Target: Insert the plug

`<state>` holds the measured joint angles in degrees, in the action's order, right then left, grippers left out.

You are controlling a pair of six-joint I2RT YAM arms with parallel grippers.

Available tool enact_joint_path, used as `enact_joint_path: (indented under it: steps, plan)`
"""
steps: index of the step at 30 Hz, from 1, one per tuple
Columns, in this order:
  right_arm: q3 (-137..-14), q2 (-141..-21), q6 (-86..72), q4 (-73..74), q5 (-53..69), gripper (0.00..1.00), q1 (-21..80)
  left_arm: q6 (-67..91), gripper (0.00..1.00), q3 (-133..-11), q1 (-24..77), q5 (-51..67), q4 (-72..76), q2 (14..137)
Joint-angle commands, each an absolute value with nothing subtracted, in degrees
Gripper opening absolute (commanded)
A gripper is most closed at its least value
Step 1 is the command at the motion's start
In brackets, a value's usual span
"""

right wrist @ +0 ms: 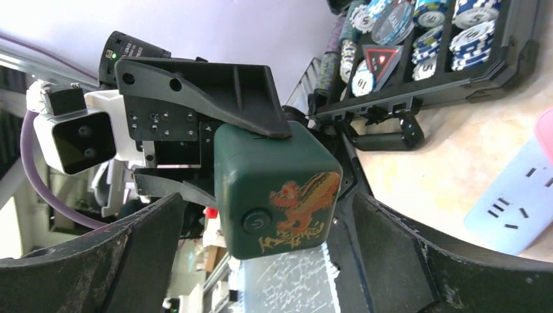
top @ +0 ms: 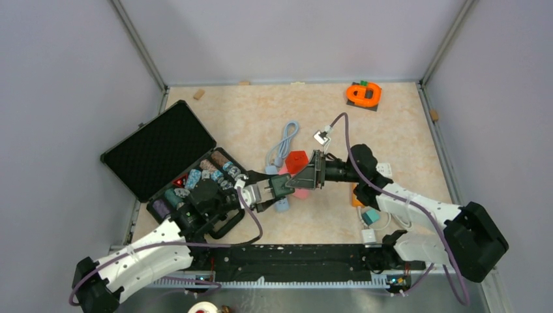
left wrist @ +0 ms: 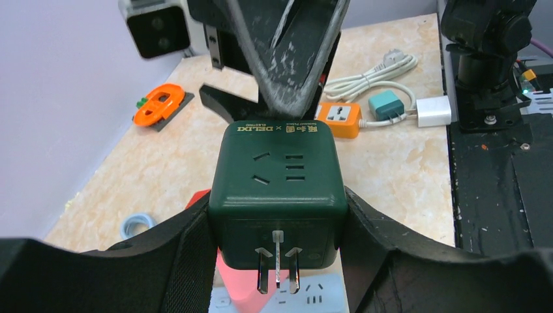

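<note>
Left pincer point(top: 279, 188) grips the green cube plug point(left wrist: 277, 189) by its sides above the counter point(top: 404, 137); I see the right pincer point(top: 315, 171) wide open, flanking the plug.

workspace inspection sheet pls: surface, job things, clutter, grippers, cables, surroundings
surface: beige marbled tabletop
job's things: green cube plug, prongs bare, over the pale blue power strip; not yet inserted
clutter: open black case of poker chips, orange object at the far edge, red block, orange socket cube, teal adapter, white charger
grippers: left gripper shut on the green cube plug; right gripper open, facing the plug close up
cables: pale blue cable coiled mid-table; white cable by the chargers; purple cables along the arms
surroundings: plain grey walls, metal frame posts
</note>
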<state>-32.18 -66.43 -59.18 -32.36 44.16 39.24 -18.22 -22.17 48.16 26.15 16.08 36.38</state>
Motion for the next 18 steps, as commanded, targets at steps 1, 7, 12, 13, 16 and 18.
enact_joint_path:
  steps: [1,7,12,13,16,18]
  plan:
    - [-31.4,-70.3,-66.1,-43.3,47.6,0.92,39.2,-19.1,0.0,-23.3,48.3,30.1,26.1,37.6]
    - [-31.3,-75.1,-74.1,-53.6,50.7,0.59,39.2,-19.3,0.0,-23.3,48.3,29.2,27.0,38.8]
    - [-32.1,-74.9,-73.3,-52.2,51.8,0.0,39.2,-19.4,0.0,-23.3,48.4,26.5,25.9,38.7]
    - [-32.4,-74.6,-72.0,-50.4,51.8,0.0,39.2,-19.3,0.0,-23.3,48.3,25.5,25.5,38.8]
    - [-34.5,-72.6,-64.4,-38.8,49.8,0.0,39.2,-18.4,0.6,-23.5,48.3,22.9,24.0,39.0]
    - [-37.1,-70.8,-57.2,-25.4,47.0,0.0,39.2,-17.3,0.97,-23.5,48.3,21.9,22.5,39.1]
